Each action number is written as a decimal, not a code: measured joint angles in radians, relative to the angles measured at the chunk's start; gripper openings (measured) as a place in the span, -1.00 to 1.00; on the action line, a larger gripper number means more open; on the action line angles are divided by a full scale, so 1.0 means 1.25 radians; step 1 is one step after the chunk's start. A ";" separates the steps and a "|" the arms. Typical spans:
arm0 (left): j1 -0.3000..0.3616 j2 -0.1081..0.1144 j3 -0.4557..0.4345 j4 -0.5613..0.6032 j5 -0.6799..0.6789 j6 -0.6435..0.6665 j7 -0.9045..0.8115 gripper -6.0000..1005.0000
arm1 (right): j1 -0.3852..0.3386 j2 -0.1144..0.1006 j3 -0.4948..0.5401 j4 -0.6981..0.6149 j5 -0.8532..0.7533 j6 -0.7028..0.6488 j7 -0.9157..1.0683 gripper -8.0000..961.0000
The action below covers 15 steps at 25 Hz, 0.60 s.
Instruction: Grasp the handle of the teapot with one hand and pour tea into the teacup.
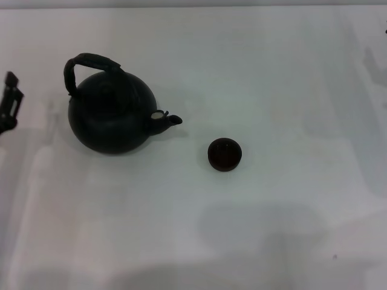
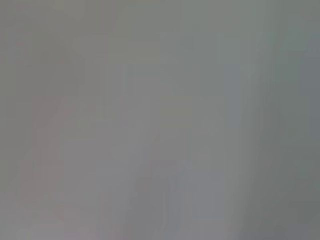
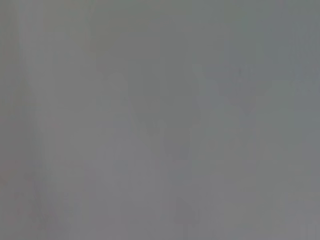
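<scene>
In the head view a large round matte black teapot (image 1: 111,118) stands upright on the white table, left of centre, its short spout (image 1: 166,121) pointing right. Its dark twig-like arched handle (image 1: 92,63) loops over the top. A tiny dark brown-black teacup (image 1: 225,154) stands to the right of the spout, apart from the pot. My left gripper (image 1: 10,103) shows at the far left edge, left of the teapot and clear of it. My right gripper is out of view. Both wrist views show only a plain grey surface.
The white table (image 1: 272,78) stretches around both objects. A thin dark sliver shows at the far right edge (image 1: 385,27).
</scene>
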 joint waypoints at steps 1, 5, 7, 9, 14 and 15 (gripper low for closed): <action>-0.007 0.000 0.000 -0.007 -0.013 -0.001 0.000 0.40 | 0.000 0.000 0.000 0.003 0.000 0.000 0.000 0.63; -0.036 0.001 0.000 -0.027 -0.046 -0.006 -0.001 0.40 | -0.005 0.000 0.004 0.009 0.000 0.004 0.001 0.63; -0.046 0.001 0.000 -0.032 -0.054 -0.008 -0.002 0.40 | -0.007 0.000 0.005 0.009 0.000 0.005 0.004 0.63; -0.057 0.001 0.000 -0.038 -0.059 -0.013 -0.002 0.40 | -0.008 0.000 0.005 0.011 0.000 0.005 0.005 0.63; -0.073 0.002 0.000 -0.046 -0.059 -0.037 -0.004 0.40 | -0.008 0.000 0.007 0.012 0.000 0.005 0.006 0.63; -0.075 0.002 0.000 -0.048 -0.059 -0.040 -0.009 0.40 | -0.008 0.000 0.008 0.012 0.000 0.005 0.006 0.63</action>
